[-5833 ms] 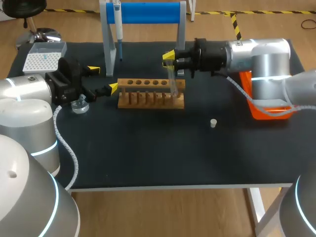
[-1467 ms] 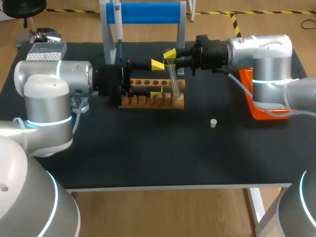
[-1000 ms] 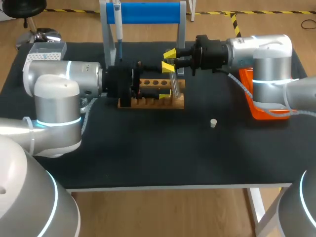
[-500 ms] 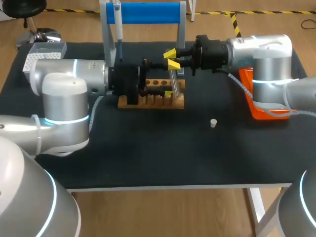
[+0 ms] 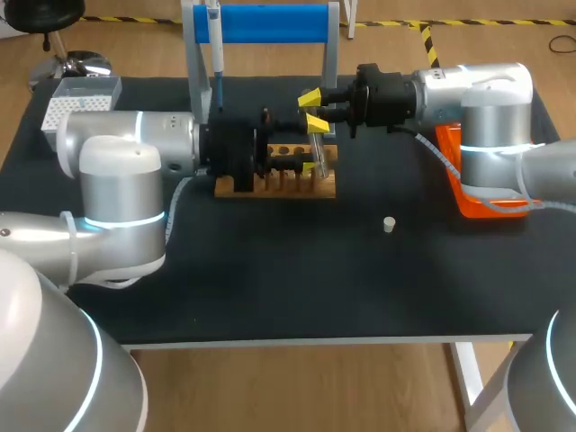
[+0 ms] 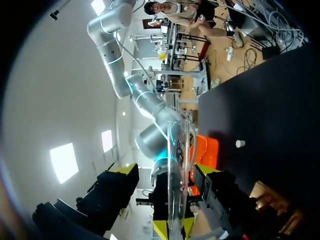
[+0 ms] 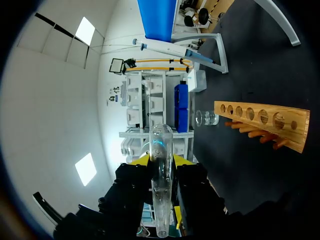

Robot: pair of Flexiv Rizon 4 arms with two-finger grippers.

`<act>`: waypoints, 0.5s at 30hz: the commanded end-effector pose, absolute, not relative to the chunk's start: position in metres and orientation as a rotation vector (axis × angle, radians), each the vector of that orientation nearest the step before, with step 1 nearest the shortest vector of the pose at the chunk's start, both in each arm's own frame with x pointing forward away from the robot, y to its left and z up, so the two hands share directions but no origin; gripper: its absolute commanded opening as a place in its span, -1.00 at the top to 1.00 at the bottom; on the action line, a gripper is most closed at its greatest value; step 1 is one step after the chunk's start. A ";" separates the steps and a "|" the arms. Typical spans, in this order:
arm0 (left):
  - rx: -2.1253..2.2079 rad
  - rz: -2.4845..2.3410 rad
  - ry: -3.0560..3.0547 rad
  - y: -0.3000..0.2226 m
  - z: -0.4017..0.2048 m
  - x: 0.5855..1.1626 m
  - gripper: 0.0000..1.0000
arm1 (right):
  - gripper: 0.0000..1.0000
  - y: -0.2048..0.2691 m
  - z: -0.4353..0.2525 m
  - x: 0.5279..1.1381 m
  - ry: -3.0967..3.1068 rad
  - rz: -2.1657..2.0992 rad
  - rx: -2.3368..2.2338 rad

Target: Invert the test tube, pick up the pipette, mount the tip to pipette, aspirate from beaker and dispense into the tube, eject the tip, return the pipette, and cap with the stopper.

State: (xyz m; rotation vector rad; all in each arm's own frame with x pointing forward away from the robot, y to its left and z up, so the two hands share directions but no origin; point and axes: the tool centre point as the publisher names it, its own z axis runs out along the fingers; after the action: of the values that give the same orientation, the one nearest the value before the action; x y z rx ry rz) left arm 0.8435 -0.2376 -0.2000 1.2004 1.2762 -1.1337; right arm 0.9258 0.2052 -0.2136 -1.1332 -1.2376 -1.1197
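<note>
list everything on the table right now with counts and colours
test tube: 1, clear, held in the air by the rack's right end
rack: 1, wooden, mid table
pipette: 1, white and blue, hanging on the stand
stand: 1, blue bar on pale legs, far edge
tip box: 1, whitish, far left corner
beaker: 1, clear, past the rack's end
stopper: 1, cream, right of the rack, nearer
tray: 1, orange, right side
table: 1, black
right gripper: shut on the test tube
left gripper: open, fingers either side of the test tube
</note>
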 end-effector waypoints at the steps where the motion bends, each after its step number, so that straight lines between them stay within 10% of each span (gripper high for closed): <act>1: 1.194 -1.130 1.277 -0.241 -0.201 0.842 -0.18 | 1.00 0.204 -0.213 0.926 -1.241 -1.117 -1.134; 15: 1.191 -1.141 1.277 -0.242 -0.201 0.841 0.80 | 1.00 0.204 -0.213 0.926 -1.241 -1.117 -1.134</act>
State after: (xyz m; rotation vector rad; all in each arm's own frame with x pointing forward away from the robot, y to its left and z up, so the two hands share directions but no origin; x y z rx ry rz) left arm 0.8414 -0.2395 -0.2029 1.1938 1.2793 -1.1457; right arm 0.9261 0.2054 -0.2115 -1.1322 -1.2366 -1.1190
